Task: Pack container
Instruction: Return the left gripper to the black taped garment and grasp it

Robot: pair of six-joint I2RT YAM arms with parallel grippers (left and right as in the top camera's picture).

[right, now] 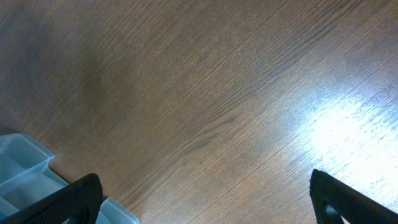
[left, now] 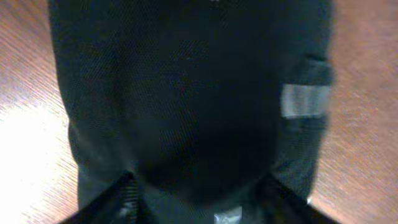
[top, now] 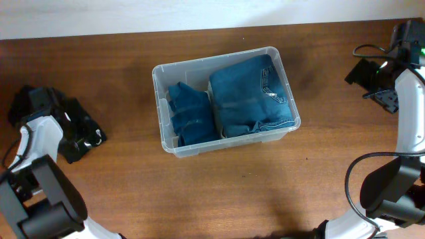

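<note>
The container (top: 219,56) is a clear plastic bin at the table's middle. It holds a large folded pair of blue jeans (top: 251,96) on its right side and a smaller folded blue denim piece (top: 192,114) on its left. A black garment (top: 83,136) lies at the far left of the table. My left gripper (left: 199,183) is down on this garment (left: 186,93), its fingers spread at either side of the dark cloth. My right gripper (right: 205,186) is open and empty over bare wood at the far right (top: 373,85). A corner of the container (right: 25,163) shows at its lower left.
The wooden table (top: 219,192) runs wide around the bin. A pale wall strip (top: 199,13) borders the far edge. Black cables (top: 368,50) hang by the right arm. A small white tag (left: 305,101) shows on the black garment.
</note>
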